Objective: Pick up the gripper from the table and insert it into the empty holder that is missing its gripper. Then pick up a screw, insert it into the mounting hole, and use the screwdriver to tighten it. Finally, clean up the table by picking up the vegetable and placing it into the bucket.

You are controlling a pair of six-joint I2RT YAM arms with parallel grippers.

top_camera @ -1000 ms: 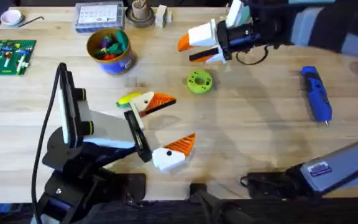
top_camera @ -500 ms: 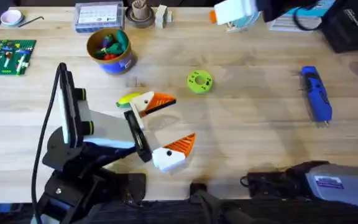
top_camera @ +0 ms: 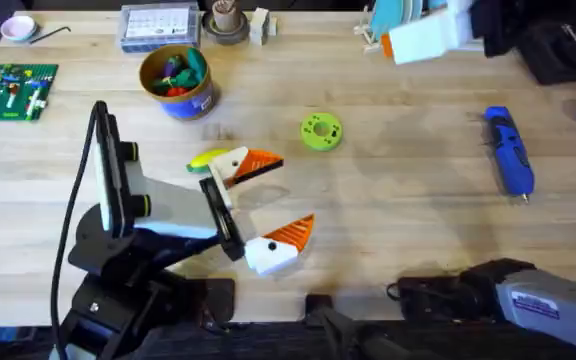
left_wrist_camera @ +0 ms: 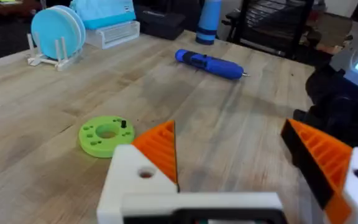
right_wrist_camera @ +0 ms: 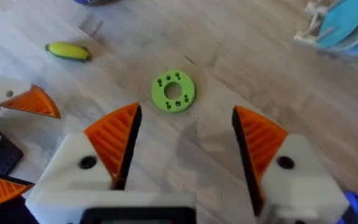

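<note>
Orange ribbed pads stand spread and empty on both the right gripper [right_wrist_camera: 182, 146] and the left gripper [top_camera: 258, 205], so a descent onto the small yellow toy vegetable [right_wrist_camera: 68, 51] risks clipping the left gripper beside it or the green holed disc [right_wrist_camera: 173, 91].

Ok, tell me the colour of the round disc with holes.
Bright green; the disc shows best in the right wrist view.
</note>
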